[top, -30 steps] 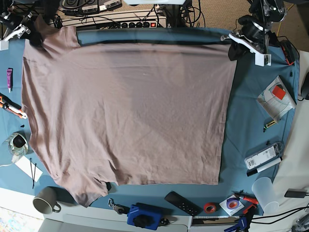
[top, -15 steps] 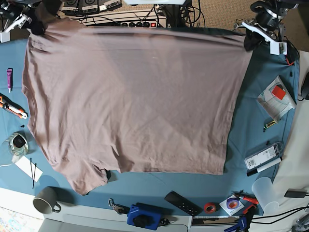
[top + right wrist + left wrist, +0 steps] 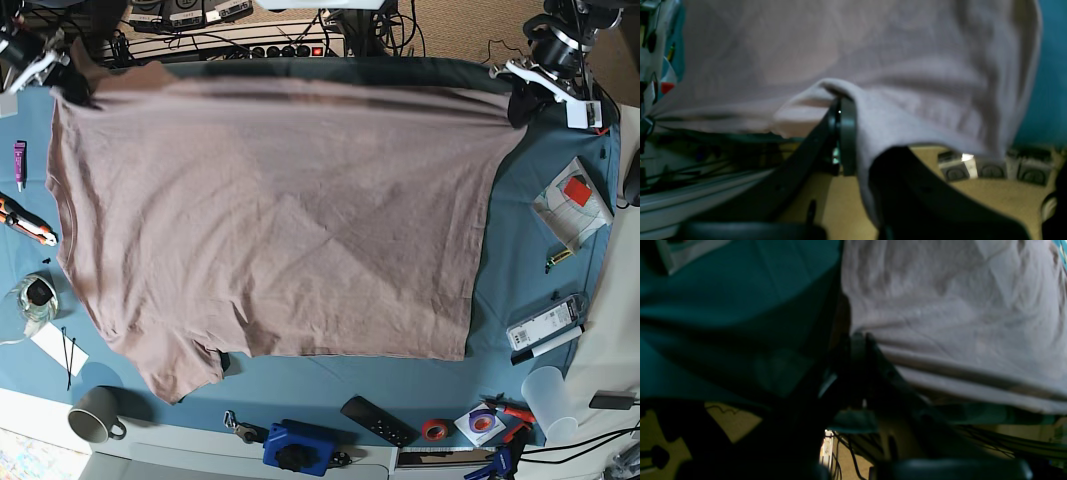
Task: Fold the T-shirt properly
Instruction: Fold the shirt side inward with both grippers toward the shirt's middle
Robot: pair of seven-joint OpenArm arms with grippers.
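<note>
The mauve-brown T-shirt (image 3: 270, 220) lies spread wide over the blue table cover (image 3: 530, 230), with one sleeve hanging toward the front left. My left gripper (image 3: 522, 100) is at the far right corner and is shut on the shirt's edge. In the left wrist view its dark fingers (image 3: 857, 343) pinch the hem of the shirt (image 3: 957, 306). My right gripper (image 3: 62, 78) is at the far left corner, shut on the shirt. In the right wrist view it (image 3: 841, 110) clamps a fold of the shirt (image 3: 873, 50). The far edge is held taut between both grippers.
A power strip (image 3: 290, 48) and cables lie behind the table. A mug (image 3: 95, 415), a blue device (image 3: 297, 447), a remote (image 3: 378, 420), a red tape roll (image 3: 433, 430) and a plastic cup (image 3: 550, 395) line the front edge. A plastic bag (image 3: 572, 205) lies at the right.
Both grippers have raised the shirt's far edge, and the left one has moved outward. The shirt is stretched wider and has shifted away from the front edge.
</note>
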